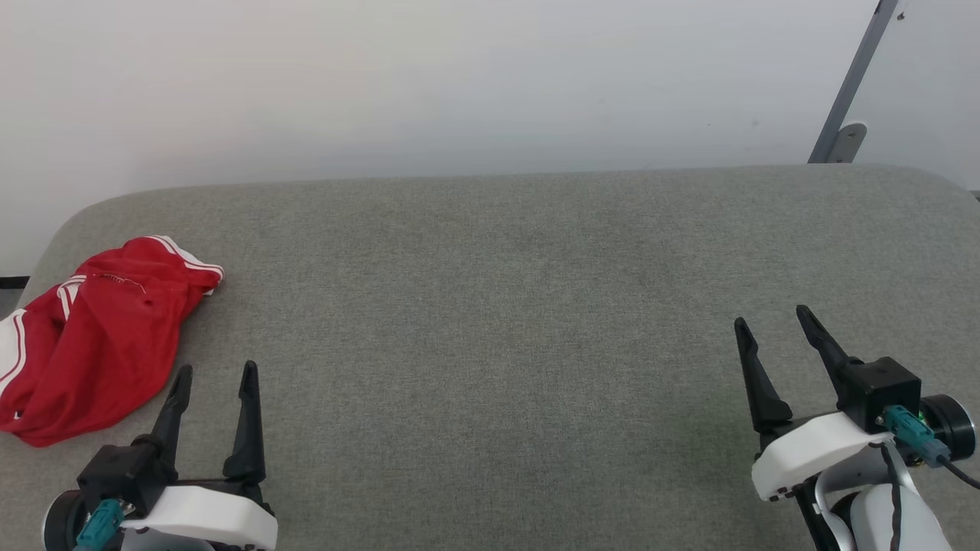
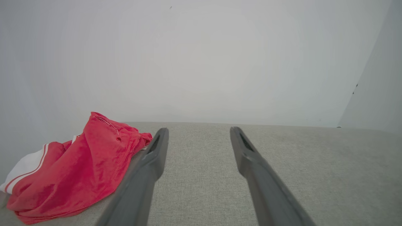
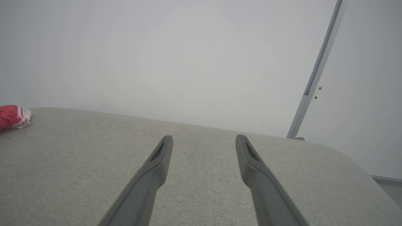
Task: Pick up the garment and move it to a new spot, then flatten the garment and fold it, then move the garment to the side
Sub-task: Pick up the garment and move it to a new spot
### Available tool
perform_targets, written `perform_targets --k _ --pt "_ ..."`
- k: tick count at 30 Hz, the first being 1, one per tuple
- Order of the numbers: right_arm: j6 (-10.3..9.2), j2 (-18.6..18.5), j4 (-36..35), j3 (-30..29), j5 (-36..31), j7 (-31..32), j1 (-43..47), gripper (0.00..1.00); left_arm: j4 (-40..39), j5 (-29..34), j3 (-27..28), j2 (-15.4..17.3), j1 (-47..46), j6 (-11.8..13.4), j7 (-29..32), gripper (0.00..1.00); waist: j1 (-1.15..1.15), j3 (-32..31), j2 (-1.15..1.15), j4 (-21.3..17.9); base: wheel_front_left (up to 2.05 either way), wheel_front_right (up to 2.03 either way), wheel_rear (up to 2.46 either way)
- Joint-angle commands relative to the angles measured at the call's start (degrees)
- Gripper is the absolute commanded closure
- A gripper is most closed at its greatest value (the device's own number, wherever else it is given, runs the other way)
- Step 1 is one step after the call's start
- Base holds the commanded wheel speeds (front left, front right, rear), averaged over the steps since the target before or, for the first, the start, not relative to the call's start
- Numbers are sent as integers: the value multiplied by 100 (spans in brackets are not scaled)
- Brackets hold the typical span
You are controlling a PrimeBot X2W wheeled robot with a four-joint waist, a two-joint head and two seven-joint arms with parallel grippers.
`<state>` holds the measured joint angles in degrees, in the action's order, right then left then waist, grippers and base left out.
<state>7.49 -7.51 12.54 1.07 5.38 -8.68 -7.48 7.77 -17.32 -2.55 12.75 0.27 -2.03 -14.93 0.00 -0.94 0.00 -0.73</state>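
The garment, red with white striped trim, lies crumpled in a heap at the left end of the grey padded surface. My left gripper stands open just right of the heap, nothing between its fingers. In the left wrist view the garment bunches beside the left finger. My right gripper hovers open at the lower right, far from the cloth. The right wrist view catches a corner of the garment at its far left edge, beyond the open right gripper.
A white wall rises behind the padded surface. A grey metal strut leans against the wall at the back right. The surface's rounded corners drop away at the far left and far right.
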Motion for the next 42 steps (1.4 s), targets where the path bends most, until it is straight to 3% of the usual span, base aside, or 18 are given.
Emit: perform_targets --k 1,12,29,42 --pt "0 26 -18 -19 -17 -48 21 0 10 -26 19 12 -1 -30 -41 0 0 -1 0 4 0 0 0" --pt "0 65 2 102 90 -13 69 0 165 -174 190 -33 -94 30 -36 0 0 -39 0 232 0 0 0" --pt "0 3 249 934 419 19 -221 0 231 -426 583 105 26 312 41 0 0 -181 0 1608 0 0 0" --pt "0 -10 370 1151 527 -17 -273 0 48 -577 753 117 249 462 66 0 0 -187 0 2079 0 0 0"
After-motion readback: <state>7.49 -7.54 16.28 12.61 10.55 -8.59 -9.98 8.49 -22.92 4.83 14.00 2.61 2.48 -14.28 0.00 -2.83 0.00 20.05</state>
